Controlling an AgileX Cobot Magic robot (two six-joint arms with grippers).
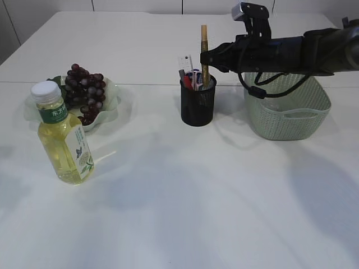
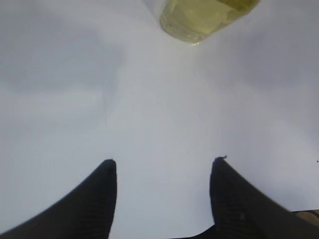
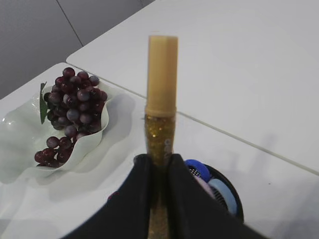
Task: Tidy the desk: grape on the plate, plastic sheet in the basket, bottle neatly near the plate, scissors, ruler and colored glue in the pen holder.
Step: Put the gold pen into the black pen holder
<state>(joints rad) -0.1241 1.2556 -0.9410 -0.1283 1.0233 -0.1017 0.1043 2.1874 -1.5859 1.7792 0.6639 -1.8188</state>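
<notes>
My right gripper (image 1: 208, 58) is shut on the gold glitter glue tube (image 1: 205, 53) and holds it upright over the black mesh pen holder (image 1: 197, 103); in the right wrist view the tube (image 3: 161, 94) stands between the jaws (image 3: 159, 162). The scissors handles (image 3: 209, 181) and a ruler (image 1: 185, 63) stick out of the holder. Dark grapes (image 1: 84, 89) lie on the pale green plate (image 1: 115, 95). The bottle of yellow drink (image 1: 61, 137) stands in front of the plate. My left gripper (image 2: 164, 162) is open and empty over the table, the bottle's base (image 2: 199, 17) ahead of it.
A pale green woven basket (image 1: 289, 109) stands right of the pen holder, under my right arm; I cannot see a plastic sheet in it. The white table spreads wide in front.
</notes>
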